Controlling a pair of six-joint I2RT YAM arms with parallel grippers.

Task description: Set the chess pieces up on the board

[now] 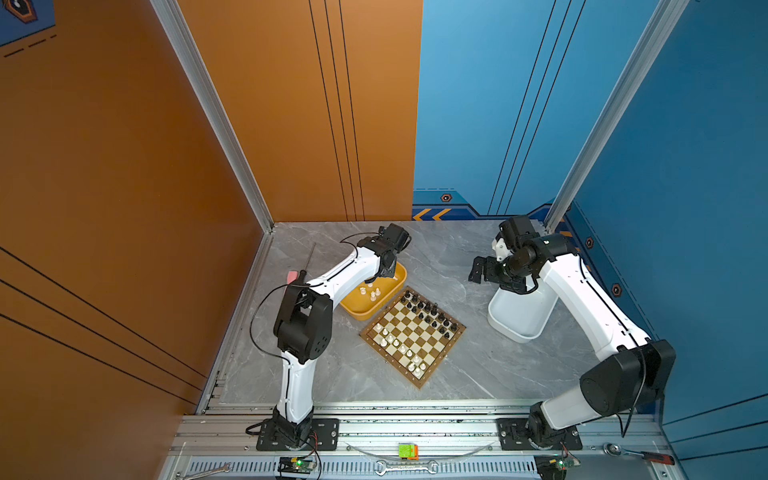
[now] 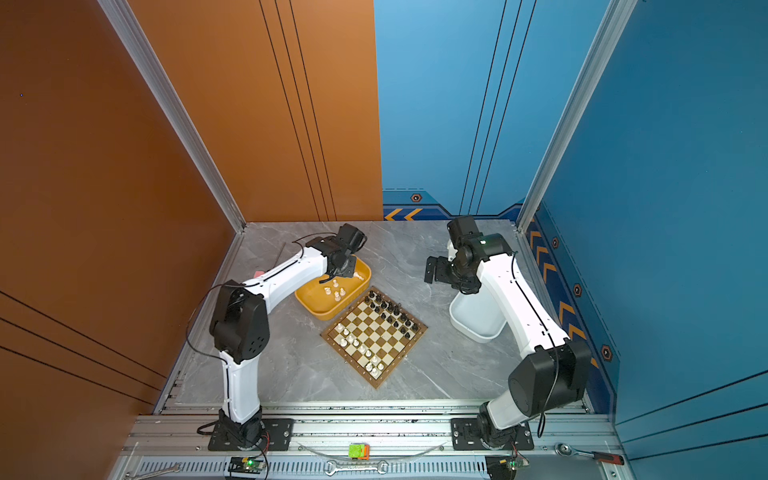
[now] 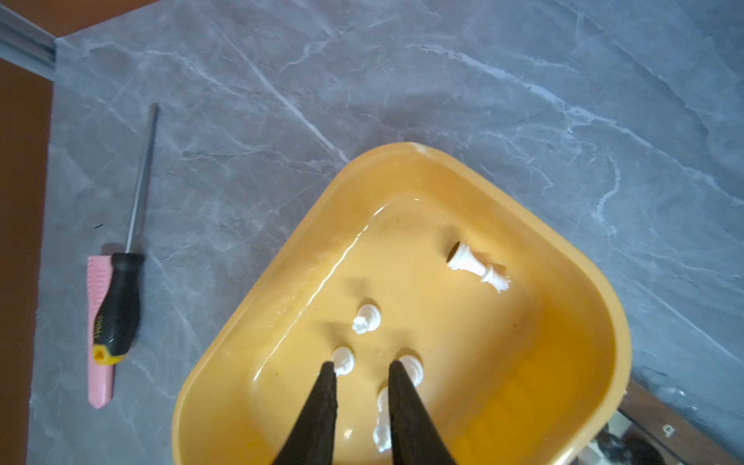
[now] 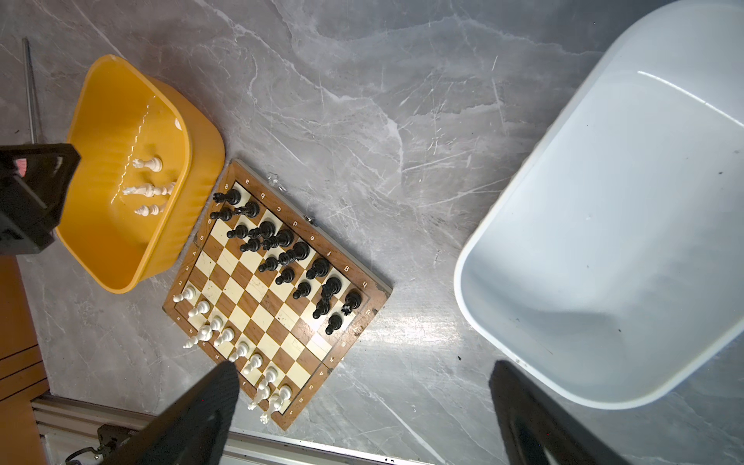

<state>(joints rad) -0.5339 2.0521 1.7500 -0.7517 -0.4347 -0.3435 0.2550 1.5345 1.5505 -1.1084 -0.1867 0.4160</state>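
The board (image 1: 415, 332) (image 4: 257, 290) lies in the middle of the table. Black chess pieces (image 1: 432, 316) (image 4: 282, 241) fill its far side and white ones (image 1: 395, 343) (image 4: 217, 326) its near side. More white pieces (image 3: 366, 320) stand in a yellow tray (image 3: 402, 151) (image 1: 361, 313), and one (image 3: 477, 267) lies on its side. My left gripper (image 3: 362, 367) hangs above that tray, jaws a little apart. A white piece (image 3: 382, 418) shows in the gap beside one finger, not pinched. My right gripper (image 4: 364, 368) (image 1: 478, 270) hovers wide open and empty between the board and the white tray.
An empty white tray (image 1: 519, 320) (image 4: 604, 241) stands right of the board. A screwdriver (image 3: 120, 298) and a pink strip (image 3: 98, 322) lie left of the yellow tray by the wall. Wrenches (image 1: 405, 467) rest on the front rail.
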